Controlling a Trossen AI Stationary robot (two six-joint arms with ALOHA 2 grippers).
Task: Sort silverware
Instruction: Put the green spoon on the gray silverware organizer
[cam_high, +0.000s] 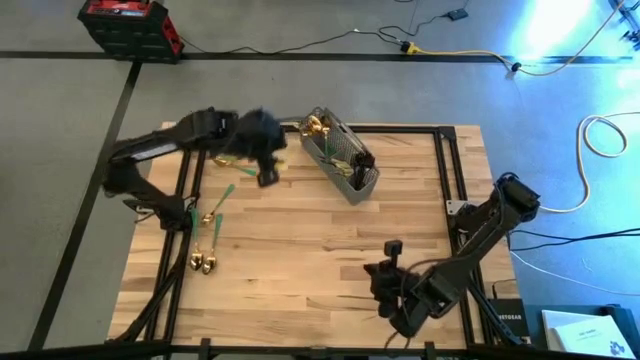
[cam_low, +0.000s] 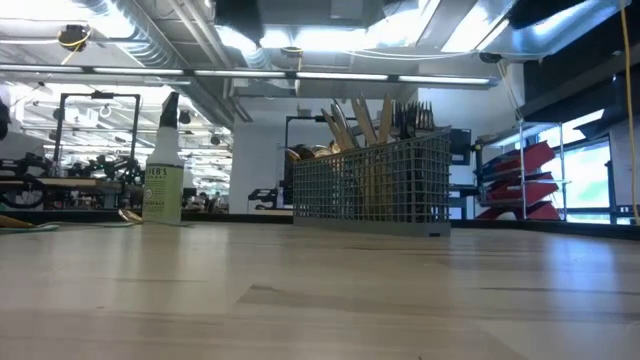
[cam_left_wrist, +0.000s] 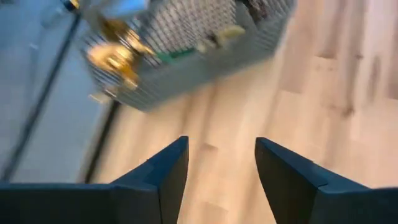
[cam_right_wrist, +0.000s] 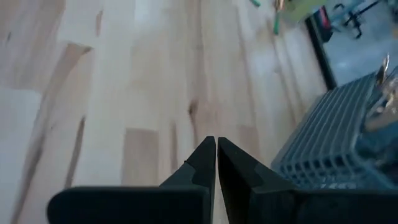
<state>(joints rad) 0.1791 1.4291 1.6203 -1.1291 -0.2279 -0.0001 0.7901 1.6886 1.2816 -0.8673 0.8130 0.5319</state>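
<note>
The grey mesh caddy stands at the table's far middle, with gold and dark silverware upright in it; it also shows in the low view as the caddy. More silverware lies at the table's left: green-handled pieces and gold spoons. My left gripper hovers just left of the caddy, open and holding nothing; in its wrist view the left gripper has bare wood between the fingers. My right gripper is above the table's near right, shut and holding nothing, as the right gripper shows.
A spray bottle with green liquid stands near the table's far left. A red and black case sits on the floor beyond the table. Bare wood lies between the two arms across the table's middle.
</note>
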